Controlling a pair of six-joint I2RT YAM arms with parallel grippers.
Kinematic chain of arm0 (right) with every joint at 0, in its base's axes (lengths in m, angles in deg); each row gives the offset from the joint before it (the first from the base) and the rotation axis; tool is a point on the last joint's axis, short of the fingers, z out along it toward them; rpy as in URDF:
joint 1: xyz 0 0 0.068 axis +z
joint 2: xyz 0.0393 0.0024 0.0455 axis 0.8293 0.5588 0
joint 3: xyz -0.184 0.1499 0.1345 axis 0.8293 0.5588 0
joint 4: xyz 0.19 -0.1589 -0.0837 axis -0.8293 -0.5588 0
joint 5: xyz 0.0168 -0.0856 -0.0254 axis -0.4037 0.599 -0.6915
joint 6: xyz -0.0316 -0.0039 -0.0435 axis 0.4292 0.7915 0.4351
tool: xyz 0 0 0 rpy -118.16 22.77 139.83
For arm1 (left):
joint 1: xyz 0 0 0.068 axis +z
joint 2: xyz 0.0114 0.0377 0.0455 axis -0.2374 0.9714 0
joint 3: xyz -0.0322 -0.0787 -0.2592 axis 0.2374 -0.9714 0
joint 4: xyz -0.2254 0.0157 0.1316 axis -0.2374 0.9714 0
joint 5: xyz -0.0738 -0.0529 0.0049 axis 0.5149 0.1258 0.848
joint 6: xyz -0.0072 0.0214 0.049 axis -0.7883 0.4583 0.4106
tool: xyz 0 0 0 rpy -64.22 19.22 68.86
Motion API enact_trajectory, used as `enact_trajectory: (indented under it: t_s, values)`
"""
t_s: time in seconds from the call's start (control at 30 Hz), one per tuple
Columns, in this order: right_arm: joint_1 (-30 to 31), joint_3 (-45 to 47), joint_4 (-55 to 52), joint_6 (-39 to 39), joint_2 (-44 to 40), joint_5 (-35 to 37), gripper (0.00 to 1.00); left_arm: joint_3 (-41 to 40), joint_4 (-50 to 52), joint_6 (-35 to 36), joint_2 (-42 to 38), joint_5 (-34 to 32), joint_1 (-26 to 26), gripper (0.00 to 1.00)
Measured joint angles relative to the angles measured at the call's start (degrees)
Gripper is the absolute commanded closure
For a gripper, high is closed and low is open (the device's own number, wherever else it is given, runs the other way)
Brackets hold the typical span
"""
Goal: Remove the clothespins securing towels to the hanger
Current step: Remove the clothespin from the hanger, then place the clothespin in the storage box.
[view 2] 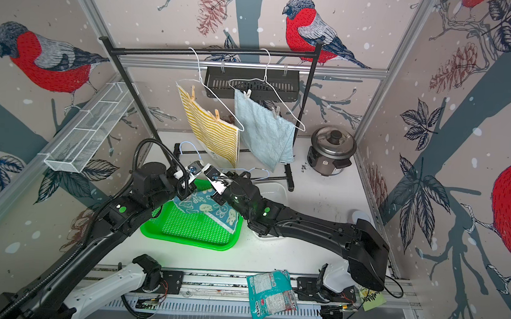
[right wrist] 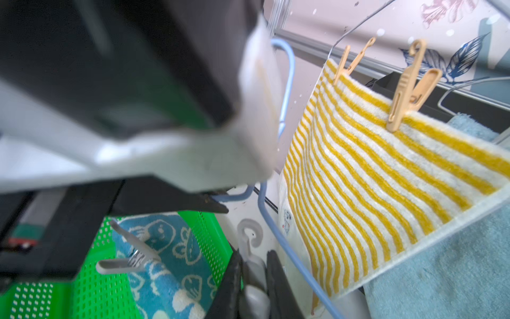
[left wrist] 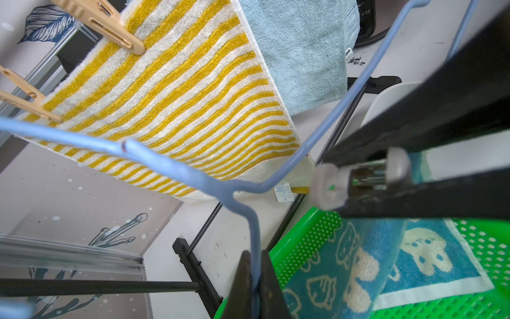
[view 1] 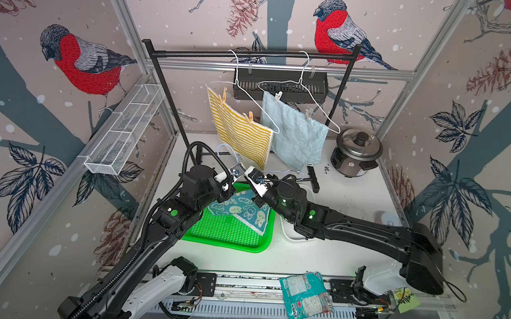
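My left gripper [left wrist: 255, 256] is shut on the wire of a blue hanger [left wrist: 171, 165], above the green tray [view 1: 228, 237]. Close beside it, my right gripper [right wrist: 254, 259] is shut on a grey clothespin [right wrist: 249, 237]. The teal towel [view 1: 242, 208] lies in the tray, and a second grey clothespin [right wrist: 129, 256] rests on it. On the rack, two tan clothespins [view 1: 223, 96] [view 1: 248, 117] pin the yellow striped towel [view 1: 240, 132] to a white hanger. Two white clothespins [view 1: 278, 96] [view 1: 308, 114] pin the light-blue towel [view 1: 292, 132] to another.
A black rack [view 1: 248, 52] spans the back, with a black basket [view 1: 280, 82] behind it. A rice cooker [view 1: 358, 151] stands at the back right. A white wire basket [view 1: 125, 128] hangs on the left wall. A white bin [view 1: 292, 232] sits under my right arm, and a snack bag [view 1: 303, 294] lies in front.
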Motion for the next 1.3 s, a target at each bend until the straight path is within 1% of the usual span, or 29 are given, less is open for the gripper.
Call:
enact_trajectory:
  t_s: [0.2,0.33,0.53,0.77,0.9,1.03,1.13,1.3]
  values:
    - [0.11,1.53,-0.09,-0.24,-2.27,0.81,0.99,0.00,0.46,-0.09,-0.31,-1.53,-0.02,1.00]
    - [0.33,3.37,-2.27,-1.81,-6.19,0.59,0.99,0.00,0.55,-0.09,-0.42,-2.99,-0.02,1.00]
    - [0.59,6.29,-7.54,-6.32,-13.22,0.42,0.99,0.00,0.55,-0.59,-0.42,-5.99,-0.02,1.00]
    - [-0.76,9.16,-16.46,-11.82,-23.54,6.86,0.99,-0.33,0.55,-1.18,-1.05,-9.33,-0.02,1.00]
    - [-4.79,11.61,-22.77,-15.54,-28.30,9.57,0.99,-0.76,0.59,-1.38,-1.95,-12.02,-0.02,1.00]
    - [-11.02,16.65,-26.38,-20.06,-32.74,9.27,0.99,-0.87,0.85,-1.38,-2.58,-14.05,-0.02,1.00]
    - [-15.93,21.97,-26.88,-23.93,-34.40,6.29,0.99,-0.94,1.07,-1.38,-3.34,-15.10,-0.02,1.00]
    - [-20.35,28.15,-26.36,-29.24,-32.09,-0.68,0.99,-1.36,0.98,-1.22,-5.09,-15.10,-0.02,1.00]
